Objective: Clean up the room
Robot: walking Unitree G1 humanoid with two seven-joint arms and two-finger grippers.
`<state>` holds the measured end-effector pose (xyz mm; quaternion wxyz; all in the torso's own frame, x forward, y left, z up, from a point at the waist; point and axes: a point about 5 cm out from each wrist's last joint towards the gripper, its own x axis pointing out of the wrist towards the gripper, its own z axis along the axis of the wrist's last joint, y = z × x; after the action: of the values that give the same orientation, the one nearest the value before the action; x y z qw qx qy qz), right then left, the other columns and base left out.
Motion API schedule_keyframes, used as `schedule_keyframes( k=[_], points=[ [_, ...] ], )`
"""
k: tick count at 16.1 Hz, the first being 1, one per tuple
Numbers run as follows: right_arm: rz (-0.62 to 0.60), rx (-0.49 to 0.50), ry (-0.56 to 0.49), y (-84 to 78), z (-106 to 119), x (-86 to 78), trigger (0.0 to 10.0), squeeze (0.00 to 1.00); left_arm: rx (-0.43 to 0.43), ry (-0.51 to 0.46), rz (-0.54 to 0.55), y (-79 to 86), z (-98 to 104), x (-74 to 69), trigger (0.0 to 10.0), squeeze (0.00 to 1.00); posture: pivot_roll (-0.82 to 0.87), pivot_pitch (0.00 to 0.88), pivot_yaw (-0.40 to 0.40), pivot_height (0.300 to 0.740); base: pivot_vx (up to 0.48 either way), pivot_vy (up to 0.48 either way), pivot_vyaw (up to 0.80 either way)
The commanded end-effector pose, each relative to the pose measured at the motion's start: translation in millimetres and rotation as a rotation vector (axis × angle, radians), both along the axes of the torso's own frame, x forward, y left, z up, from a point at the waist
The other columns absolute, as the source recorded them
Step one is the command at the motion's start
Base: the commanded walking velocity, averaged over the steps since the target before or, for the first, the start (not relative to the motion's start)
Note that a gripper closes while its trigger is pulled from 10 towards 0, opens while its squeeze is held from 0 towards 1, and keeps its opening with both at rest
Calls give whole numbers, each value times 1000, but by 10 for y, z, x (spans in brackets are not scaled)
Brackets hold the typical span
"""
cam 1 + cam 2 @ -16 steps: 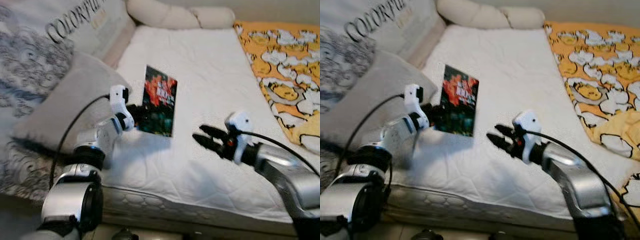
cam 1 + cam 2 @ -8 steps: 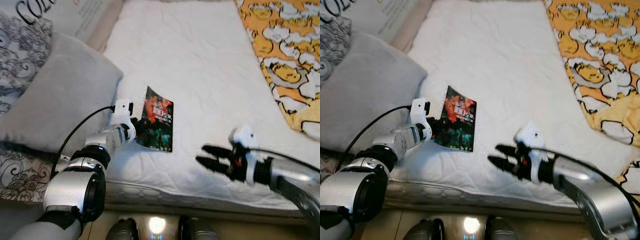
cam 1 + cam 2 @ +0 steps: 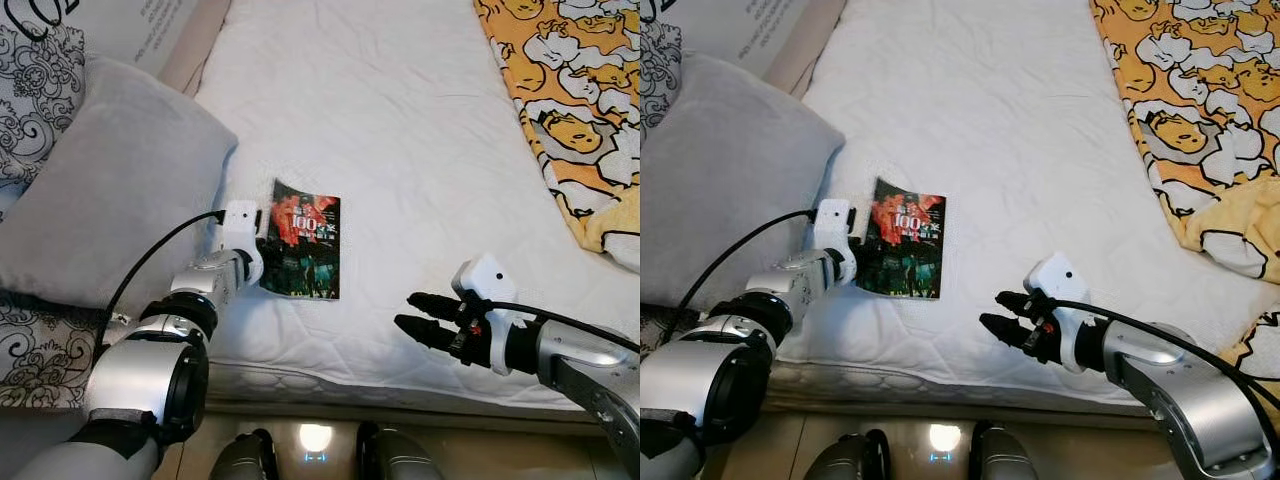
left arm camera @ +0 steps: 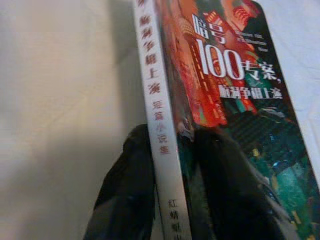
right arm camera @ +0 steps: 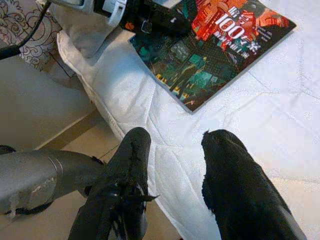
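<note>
A paperback book (image 3: 305, 240) with a red and green cover and a white spine lies on the white mattress (image 3: 400, 120) beside a grey pillow. My left gripper (image 3: 266, 250) is shut on the book at its spine edge. In the left wrist view one finger (image 4: 125, 185) sits under the spine and the other rests on the cover (image 4: 230, 90). My right gripper (image 3: 405, 312) hovers open over the mattress near the bed's front edge, to the right of the book. In the right wrist view nothing is between its fingers (image 5: 130, 170).
A grey pillow (image 3: 110, 190) lies close to the left of the book, with a black-and-white patterned pillow (image 3: 40, 60) behind it. A yellow cartoon-print blanket (image 3: 570, 90) covers the right side of the bed. The mattress's front edge (image 3: 330, 385) and the floor are below.
The view has tipped down and now looks at the bed's front edge. The left gripper still holds the book, which now lies flatter on the mattress. The right gripper stays open.
</note>
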<state>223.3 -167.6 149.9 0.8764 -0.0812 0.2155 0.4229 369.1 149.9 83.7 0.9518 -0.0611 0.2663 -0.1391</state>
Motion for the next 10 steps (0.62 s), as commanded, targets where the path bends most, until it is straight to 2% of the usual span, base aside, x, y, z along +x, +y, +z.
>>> schedule_keyframes(
  k=[1, 6, 8, 10],
  points=[
    [-5, -12, -14, -4, 8, 19, 10000, 0, 25, 16, 21, 83, -36, -22, 10000, 1000, -235, 204, 22, 740, 0, 0, 0],
    [-13, -8, -39, 16, -9, 149, 10000, 0, 112, -42, 18, 246, 33, 6, 10000, 1000, -190, 148, 17, 740, 0, 0, 0],
    [-48, 11, -70, 8, 4, 212, 10000, 0, 166, -120, -17, 295, 123, 42, 10000, 1000, -171, 116, 20, 740, 0, 0, 0],
    [-116, 33, -102, 22, -6, 253, 10000, 0, 88, -201, -21, 250, 228, 79, 10000, 1000, -139, 73, 22, 740, 0, 0, 0]
  ],
)
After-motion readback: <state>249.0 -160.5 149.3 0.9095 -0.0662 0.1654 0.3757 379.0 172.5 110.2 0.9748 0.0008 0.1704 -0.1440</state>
